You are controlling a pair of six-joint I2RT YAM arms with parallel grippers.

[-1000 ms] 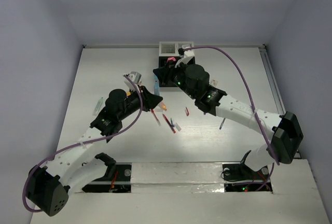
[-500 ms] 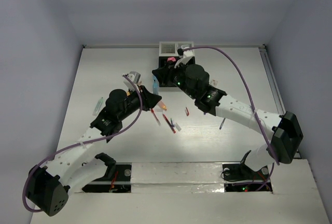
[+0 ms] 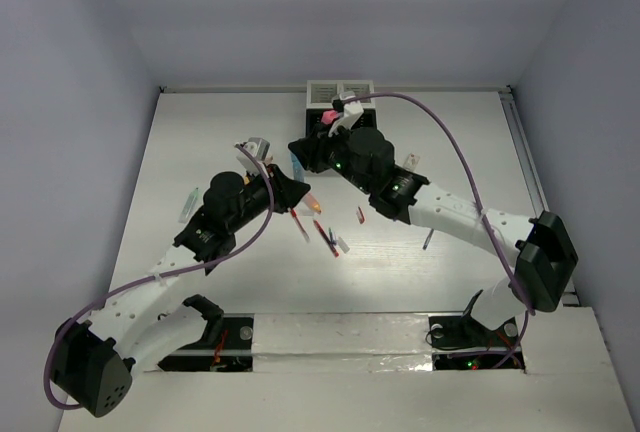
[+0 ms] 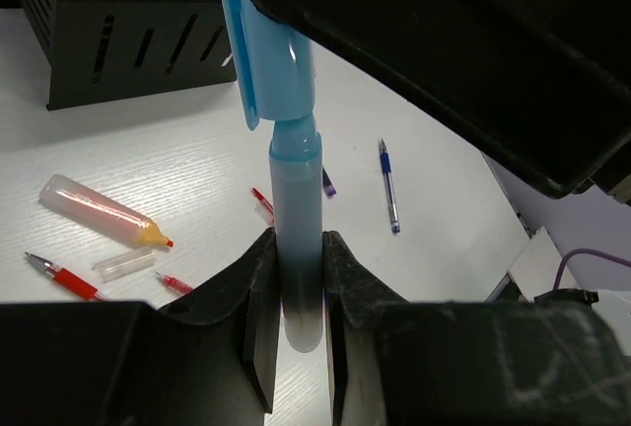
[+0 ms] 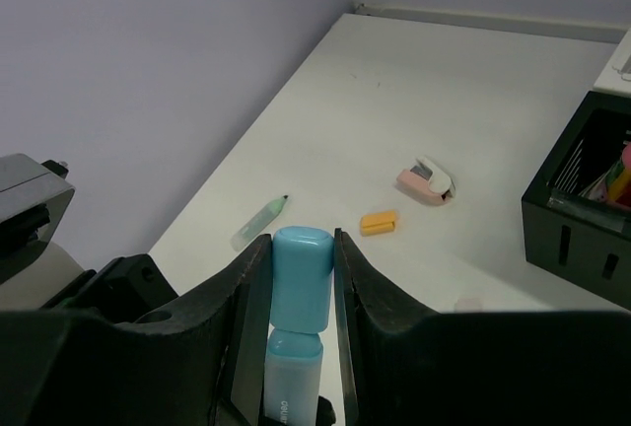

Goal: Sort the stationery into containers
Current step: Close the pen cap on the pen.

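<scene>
The white bench (image 3: 200, 132) was seen w/ both arms reached in over its middle. The joined boxes were set toward the far edge: the black box (image 5: 582, 219) on the near side, largely covered from above by the R arm, and the white box (image 3: 325, 90) behind it. Coloured items were stood in the black box's compartments. The light blue marker (image 4: 296, 179) was held off the bench btwn the two grippers, near the black box. Its barrel was clamped by the L gripper (image 4: 298, 248), fingers (image 4: 258, 318) pressed to both sides. Its cap was gripped by the R gripper (image 5: 300, 248), fingers (image 5: 251, 298) closed on it. On the bench were left an uncapped orange marker (image 4: 99, 211), its clear cap (image 4: 123, 263) just beside it, a red pen (image 4: 59, 275), a blue pen (image 4: 388, 184) well apart, a pale green pen (image 5: 258, 222), a pink-and-white piece (image 5: 426, 179) and a small orange bit (image 5: 379, 221).
</scene>
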